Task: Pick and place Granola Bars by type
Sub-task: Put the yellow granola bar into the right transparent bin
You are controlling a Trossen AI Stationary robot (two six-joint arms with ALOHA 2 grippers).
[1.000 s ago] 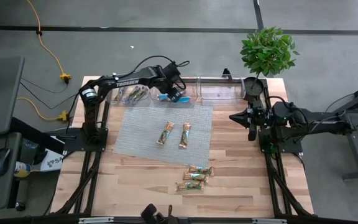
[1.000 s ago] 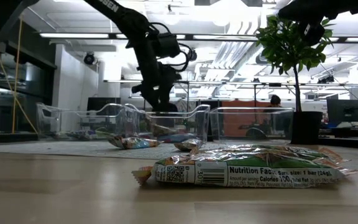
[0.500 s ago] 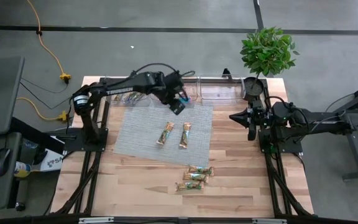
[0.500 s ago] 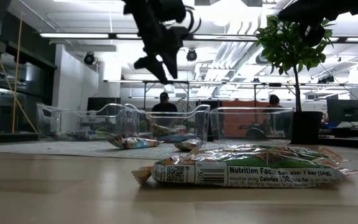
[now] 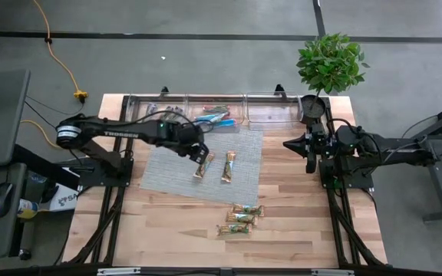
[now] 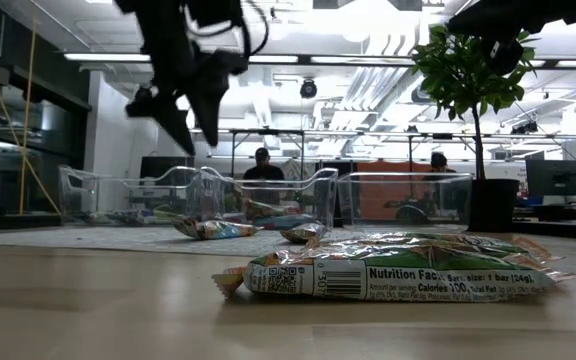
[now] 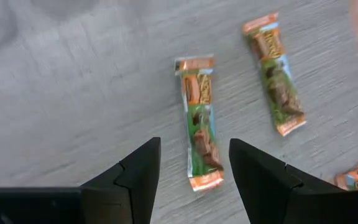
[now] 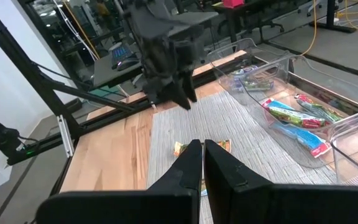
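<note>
"Nutrition Facts" on bar wrapper (image 6: 388, 278)

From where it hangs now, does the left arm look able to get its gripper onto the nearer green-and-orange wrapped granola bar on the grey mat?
Probably yes. The left gripper is open and above the grey woven mat, with the green-and-orange wrapped granola bar just ahead between its fingers. Nothing covers the bar, and the second bar lies apart.

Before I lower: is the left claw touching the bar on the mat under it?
Apart. The low view shows the left claw open, hanging well above the bar.
</note>
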